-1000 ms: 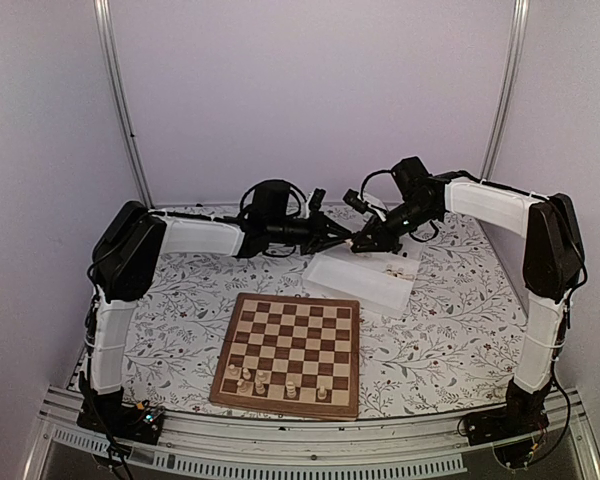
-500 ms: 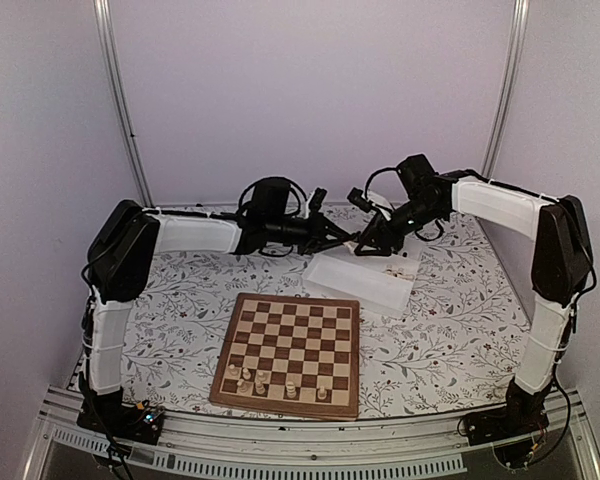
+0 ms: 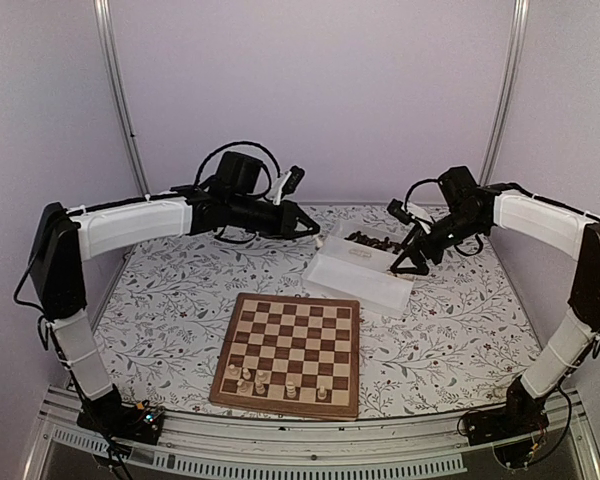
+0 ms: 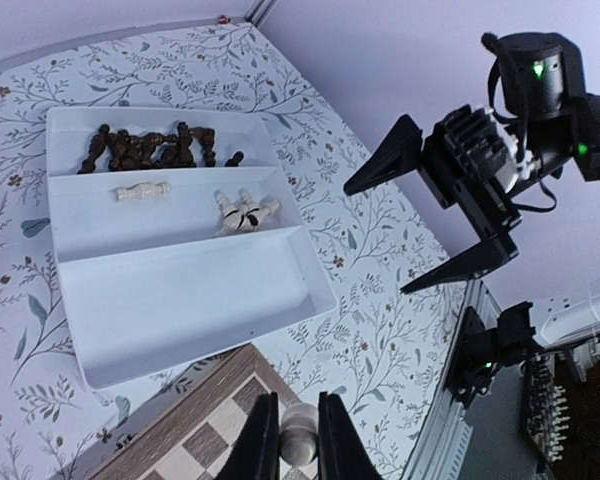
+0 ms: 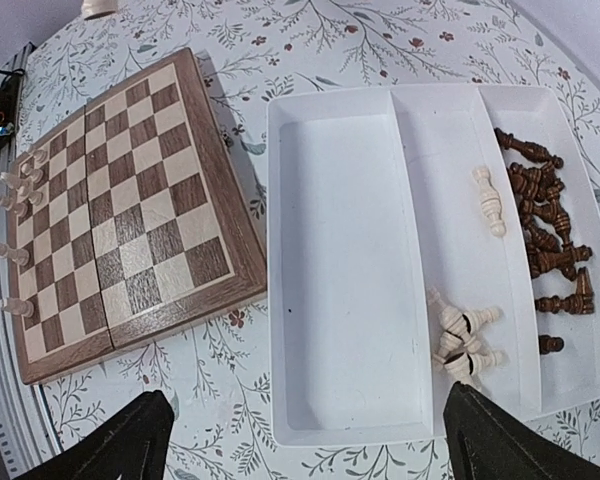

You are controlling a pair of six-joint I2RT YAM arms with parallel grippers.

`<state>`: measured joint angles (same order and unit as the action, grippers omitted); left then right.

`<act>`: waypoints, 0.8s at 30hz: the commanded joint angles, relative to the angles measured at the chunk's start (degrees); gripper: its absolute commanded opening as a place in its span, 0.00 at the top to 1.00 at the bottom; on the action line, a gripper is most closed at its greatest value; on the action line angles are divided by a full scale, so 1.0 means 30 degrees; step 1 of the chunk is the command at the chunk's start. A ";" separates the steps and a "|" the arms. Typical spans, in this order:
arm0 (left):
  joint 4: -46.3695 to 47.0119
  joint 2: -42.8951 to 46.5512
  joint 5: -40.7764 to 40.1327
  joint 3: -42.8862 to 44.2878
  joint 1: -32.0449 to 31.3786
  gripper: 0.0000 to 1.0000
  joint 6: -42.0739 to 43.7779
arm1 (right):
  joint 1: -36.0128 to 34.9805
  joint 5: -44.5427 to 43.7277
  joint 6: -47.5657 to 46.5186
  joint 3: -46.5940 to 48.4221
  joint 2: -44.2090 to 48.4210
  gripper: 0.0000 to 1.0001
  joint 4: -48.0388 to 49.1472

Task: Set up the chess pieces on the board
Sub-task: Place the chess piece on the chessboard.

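Note:
The board (image 3: 290,350) lies near the table's front edge, with several pale chess pieces (image 3: 245,378) standing in its nearest rows; the right wrist view shows them along the board's (image 5: 130,200) left edge (image 5: 15,180). My left gripper (image 3: 305,228) hangs above the table, left of the tray, shut on a pale piece (image 4: 300,438) between its fingers (image 4: 263,445). My right gripper (image 3: 405,262) stands open and empty over the tray's right end; its fingertips (image 5: 130,440) are spread wide. Other pale pieces (image 5: 465,335) and dark pieces (image 5: 545,240) lie in the tray.
A white tray (image 3: 365,285) sits behind the board; its largest compartment (image 5: 330,260) holds nothing. The flowered tablecloth (image 3: 180,300) covers the table. The right gripper (image 4: 375,240) shows in the left wrist view, high above the cloth. Metal posts stand at the back corners.
The two grippers met above the tray's far side. The right one has opened and swung to the right; the left one has drawn back to the left, still shut on the pale piece.

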<state>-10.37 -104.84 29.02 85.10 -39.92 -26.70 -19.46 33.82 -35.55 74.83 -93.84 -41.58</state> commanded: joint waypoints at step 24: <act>-0.3961 0.4736 -0.9261 -0.7093 -0.9404 0.97 0.6899 | 0.1493 -0.3990 0.2904 -0.8055 0.5559 0.01 0.9083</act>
<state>-25.69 -89.54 4.21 64.55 -66.26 -7.70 -15.25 21.93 -27.57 50.57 -77.19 -16.58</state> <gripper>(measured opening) 0.116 0.989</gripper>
